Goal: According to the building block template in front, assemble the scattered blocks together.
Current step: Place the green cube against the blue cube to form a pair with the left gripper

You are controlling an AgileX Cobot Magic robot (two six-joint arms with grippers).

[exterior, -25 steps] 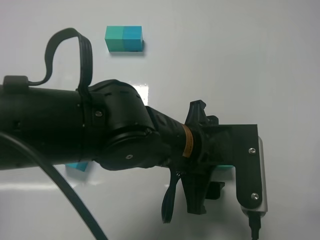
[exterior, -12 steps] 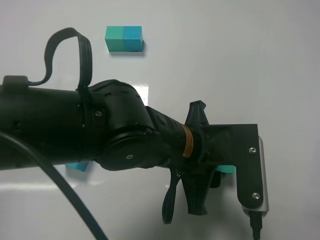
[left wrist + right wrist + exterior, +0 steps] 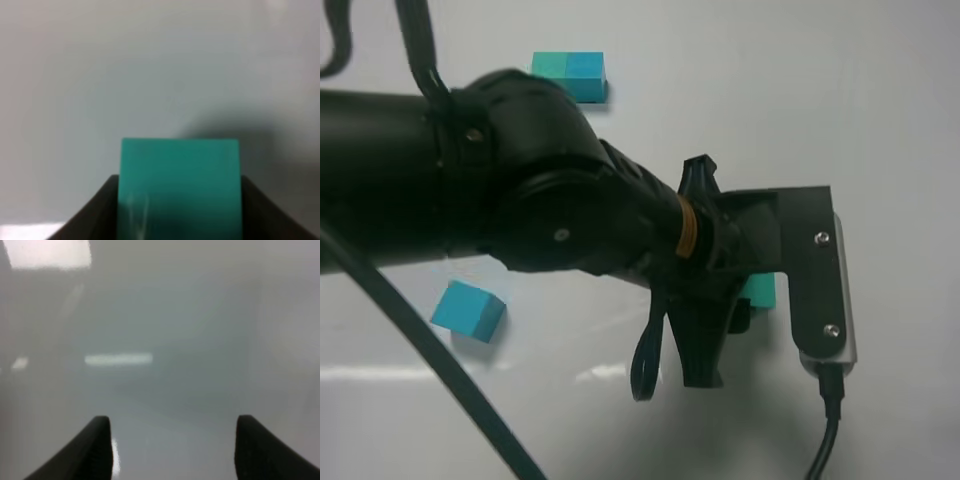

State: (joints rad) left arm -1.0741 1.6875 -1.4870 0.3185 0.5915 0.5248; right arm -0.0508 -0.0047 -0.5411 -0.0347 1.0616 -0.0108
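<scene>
The building block template (image 3: 568, 76), a joined teal-green and cyan-blue bar, lies at the far side of the white table, partly behind the left arm. My left gripper (image 3: 750, 306) has reached right of centre and is shut on the teal-green cube (image 3: 759, 290). In the left wrist view this cube (image 3: 180, 180) fills the space between the dark fingers (image 3: 92, 215) of the gripper (image 3: 180, 212). The cyan-blue cube (image 3: 468, 310) lies loose on the table at the left, below the arm. My right gripper (image 3: 172, 440) is open and empty over bare table; it does not show in the exterior view.
The big black left arm (image 3: 470, 170) and its cable (image 3: 440, 370) cross most of the exterior view. The wrist camera mount (image 3: 815, 280) sticks out on the right. The white table (image 3: 880, 100) shows around them.
The left arm has moved toward the far side with the teal-green cube held. The cyan-blue cube, mostly hidden under the arm before, now shows whole.
</scene>
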